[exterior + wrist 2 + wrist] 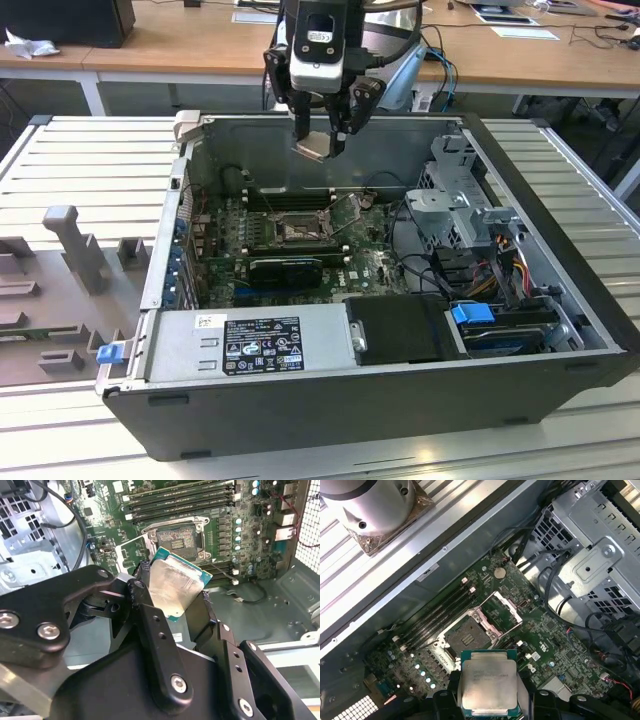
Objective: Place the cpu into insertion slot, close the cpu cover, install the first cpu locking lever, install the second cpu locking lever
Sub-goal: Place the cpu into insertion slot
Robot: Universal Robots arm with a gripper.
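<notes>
My gripper (pixel 318 146) hangs above the open computer case, shut on the cpu (pixel 312 147), a flat square chip with a silver top and green edge. Both wrist views show the cpu (pixel 175 587) (pixel 489 685) clamped between the black fingers (pixel 145 587), well above the board. The insertion slot (pixel 297 231) (pixel 177 537) (pixel 465 636) lies open below, its dark centre bare inside a metal rim. The cpu cover (pixel 498 611) (pixel 131 554) (pixel 348 212), a silver frame plate, stands swung up beside the slot.
Long black memory slots (pixel 180 500) run beside the socket. A black expansion card (pixel 285 268) sits in front of it. A drive cage (pixel 470 215) with cables fills the case on the exterior view's right, and a power supply (pixel 250 345) lines the front wall.
</notes>
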